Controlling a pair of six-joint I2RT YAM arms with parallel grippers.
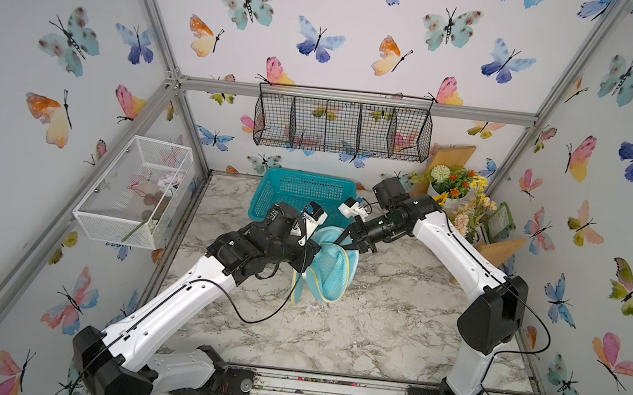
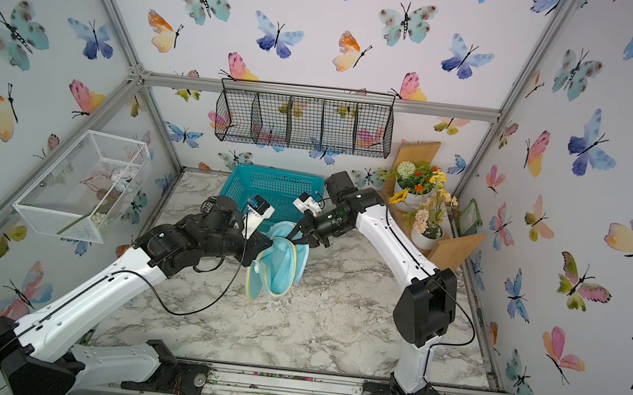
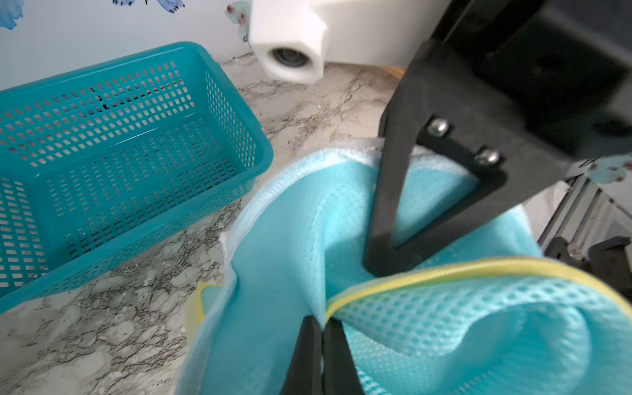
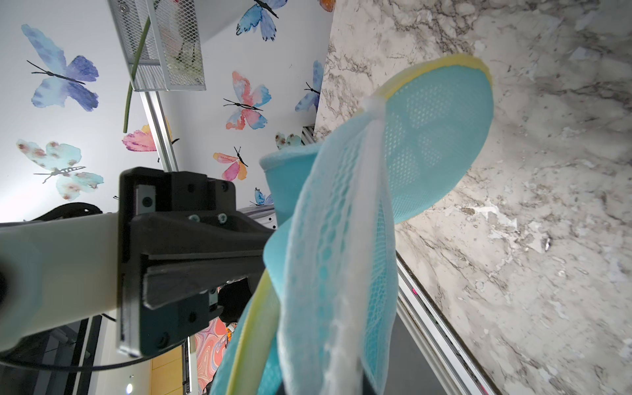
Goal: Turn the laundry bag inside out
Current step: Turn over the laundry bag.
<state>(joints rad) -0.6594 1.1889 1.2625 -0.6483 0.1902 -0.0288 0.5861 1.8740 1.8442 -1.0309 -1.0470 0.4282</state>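
Note:
The laundry bag (image 1: 329,267) (image 2: 278,267) is light-turquoise mesh with yellow piping, and it hangs crumpled above the marble table, held between both arms. My left gripper (image 1: 309,249) (image 3: 323,323) is shut, pinching a fold of mesh beside the yellow seam. My right gripper (image 1: 345,243) (image 2: 296,235) grips the bag's upper rim from the other side, and one of its black fingers (image 3: 386,205) presses into the cloth. In the right wrist view the bag (image 4: 431,136) shows a white net strip and hides that gripper's tips. The left gripper's fingers (image 4: 222,260) reach into the cloth.
A rigid teal slotted basket (image 1: 303,195) (image 3: 119,154) stands just behind the bag. A white wire basket (image 1: 133,190) hangs on the left wall, and a black wire rack (image 1: 343,126) on the back wall. Flower pots (image 1: 455,190) and wooden boards fill the back right corner.

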